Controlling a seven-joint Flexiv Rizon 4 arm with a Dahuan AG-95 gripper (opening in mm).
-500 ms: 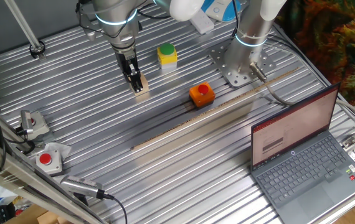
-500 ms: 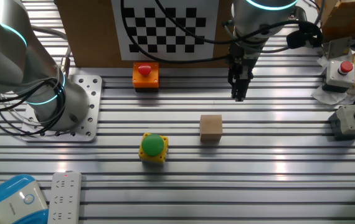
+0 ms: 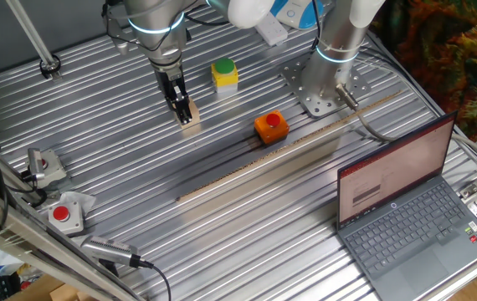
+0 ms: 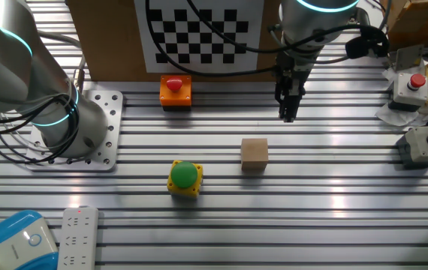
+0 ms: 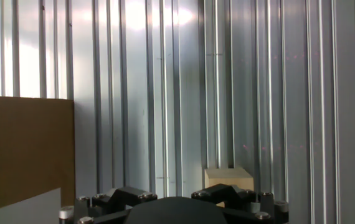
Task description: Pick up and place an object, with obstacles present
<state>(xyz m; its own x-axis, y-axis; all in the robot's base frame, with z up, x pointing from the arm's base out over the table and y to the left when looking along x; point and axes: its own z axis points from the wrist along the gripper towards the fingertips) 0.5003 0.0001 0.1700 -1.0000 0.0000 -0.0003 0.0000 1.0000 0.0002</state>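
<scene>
The block (image 4: 254, 153) is pale tan; one button box (image 4: 176, 91) is orange with a red cap, another (image 4: 185, 178) yellow with green. The checkerboard (image 4: 201, 33) is black-and-white, the ribbed bench (image 4: 327, 195) silvery, the pincer (image 4: 288, 114) seemingly black.

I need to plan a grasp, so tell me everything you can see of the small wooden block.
The wooden block is a plain, pale tan cuboid with smooth unmarked faces. It sits flat and upright on the ribbed metal table, right of the yellow box with the green button. Nothing grips it; the gripper hangs apart from it.
</scene>
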